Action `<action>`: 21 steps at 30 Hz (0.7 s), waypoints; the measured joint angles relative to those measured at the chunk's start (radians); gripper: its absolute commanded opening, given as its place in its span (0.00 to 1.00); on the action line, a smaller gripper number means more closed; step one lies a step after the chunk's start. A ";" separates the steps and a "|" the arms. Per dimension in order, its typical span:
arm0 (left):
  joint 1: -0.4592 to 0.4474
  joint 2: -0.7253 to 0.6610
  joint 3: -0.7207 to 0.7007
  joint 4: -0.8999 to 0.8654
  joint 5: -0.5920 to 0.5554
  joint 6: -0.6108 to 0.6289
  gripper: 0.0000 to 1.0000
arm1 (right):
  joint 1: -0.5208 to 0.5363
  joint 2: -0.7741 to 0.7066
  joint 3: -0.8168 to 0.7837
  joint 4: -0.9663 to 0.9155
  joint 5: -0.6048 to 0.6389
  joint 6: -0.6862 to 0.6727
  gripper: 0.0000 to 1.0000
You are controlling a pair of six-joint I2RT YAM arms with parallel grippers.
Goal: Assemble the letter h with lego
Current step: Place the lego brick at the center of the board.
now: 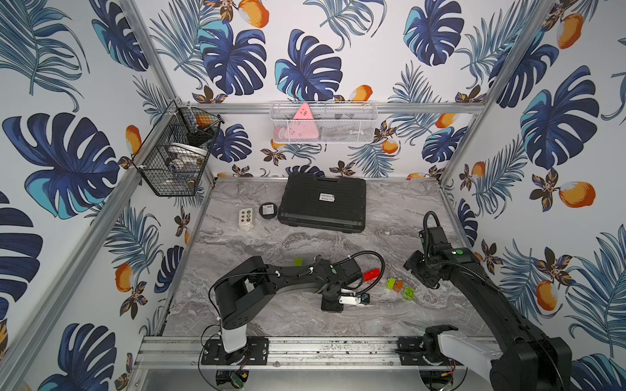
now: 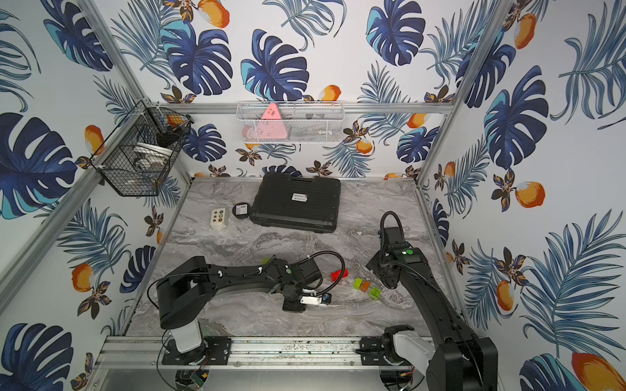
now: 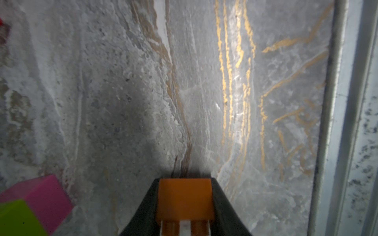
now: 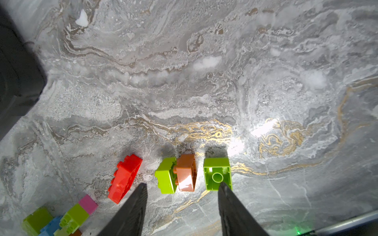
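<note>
Orange brick (image 3: 185, 201) pinched in left gripper (image 3: 185, 180) — prob. bound for the h; right gripper (image 4: 182, 183) jaws apart, empty, over green-orange pair (image 4: 176, 175) — ready to grab.

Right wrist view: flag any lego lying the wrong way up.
The lone lime green brick lies tipped, hollow underside showing. The joined lime and orange pair lies on its side, as does the red brick.

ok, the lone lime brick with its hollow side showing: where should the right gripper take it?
Likely across its two flat outer walls, from above, with the right gripper open. The lime brick turns its hollow underside toward the gripper, so those walls are bare. The gap to the orange brick is narrow.
</note>
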 measured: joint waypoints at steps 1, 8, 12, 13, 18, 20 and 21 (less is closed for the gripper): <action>0.000 -0.003 -0.002 0.014 0.000 0.000 0.51 | 0.000 0.002 0.000 -0.001 -0.004 -0.005 0.59; 0.012 -0.053 -0.024 -0.013 -0.012 -0.001 0.63 | -0.001 0.047 0.020 -0.031 -0.044 -0.022 0.57; 0.083 -0.135 -0.031 -0.026 0.040 -0.001 0.65 | 0.006 0.068 0.043 -0.065 -0.053 -0.023 0.57; 0.105 -0.158 -0.034 -0.026 0.055 -0.001 0.66 | 0.012 0.069 0.046 -0.074 -0.053 -0.010 0.58; 0.229 -0.283 -0.071 -0.041 0.144 0.000 0.69 | 0.114 0.043 0.037 -0.103 -0.046 0.181 0.63; 0.278 -0.327 -0.089 -0.043 0.172 0.004 0.69 | 0.170 0.031 0.023 -0.098 -0.039 0.262 0.63; 0.304 -0.348 -0.097 -0.045 0.186 0.007 0.69 | 0.187 0.032 0.017 -0.096 -0.032 0.301 0.63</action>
